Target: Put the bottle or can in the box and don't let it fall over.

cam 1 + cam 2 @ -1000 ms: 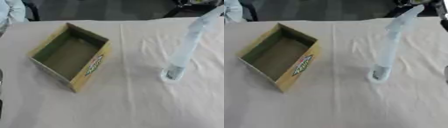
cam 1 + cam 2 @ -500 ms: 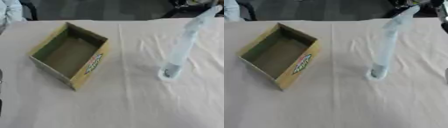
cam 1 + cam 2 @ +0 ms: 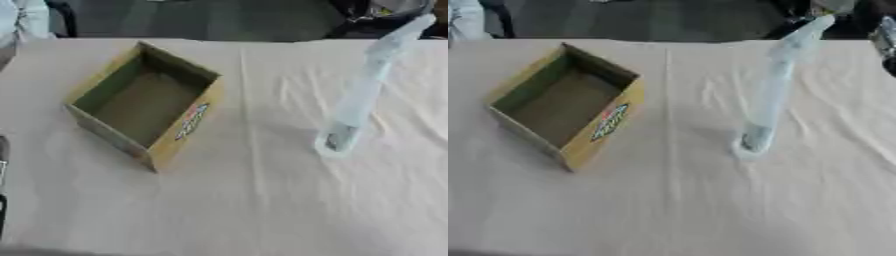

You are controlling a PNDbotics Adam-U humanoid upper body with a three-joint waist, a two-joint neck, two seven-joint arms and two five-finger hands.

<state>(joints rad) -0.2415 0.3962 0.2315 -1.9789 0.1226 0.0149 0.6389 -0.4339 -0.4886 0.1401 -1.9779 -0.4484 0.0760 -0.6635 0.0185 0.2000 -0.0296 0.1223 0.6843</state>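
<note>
While nothing on the table has moved, the bottle [image 3: 354, 105] is left standing upright on the cloth [image 3: 262, 200], well right of the empty box [image 3: 144, 107]; hands' state cannot be told, so placing isn't started.

Box [image 3: 144, 105] on bench [image 3: 245, 210] at left; bottle [image 3: 363, 92] upright at right, well apart.

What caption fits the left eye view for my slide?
Tall clear bottle standing upright on the cloth-covered table, right of the open, empty cardboard box.
</note>
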